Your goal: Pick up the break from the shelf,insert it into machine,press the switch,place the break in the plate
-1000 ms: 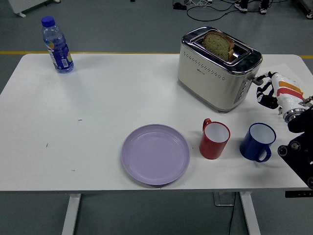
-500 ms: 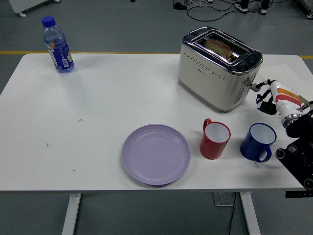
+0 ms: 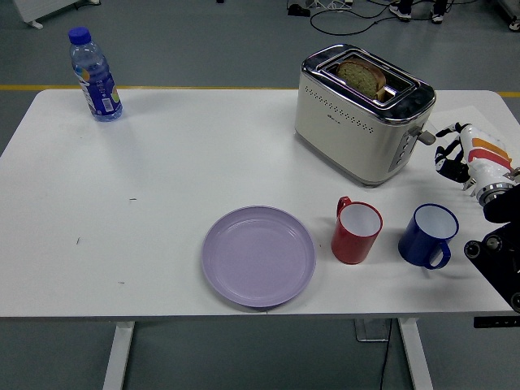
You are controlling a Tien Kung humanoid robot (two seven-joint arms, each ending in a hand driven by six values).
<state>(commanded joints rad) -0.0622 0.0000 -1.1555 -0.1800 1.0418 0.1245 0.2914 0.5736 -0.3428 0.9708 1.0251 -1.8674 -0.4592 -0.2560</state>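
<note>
Nearest the table's (image 3: 162, 162) front edge, a lilac plate (image 3: 258, 256) lies bare, with a red mug (image 3: 357, 231) and a blue mug (image 3: 429, 235) beside it toward the right. At the right edge, the right hand (image 3: 467, 153) hovers just beside the toaster's (image 3: 363, 114) lever end, its black fingers (image 3: 447, 150) curled and gripping nothing, clear of the bread slice (image 3: 363, 75). That slice stands in the toaster's top slot, toward the far right corner, its upper part showing above the rim. Open white surface spreads across the left half, up to a water bottle (image 3: 95, 74) at the far left corner.
</note>
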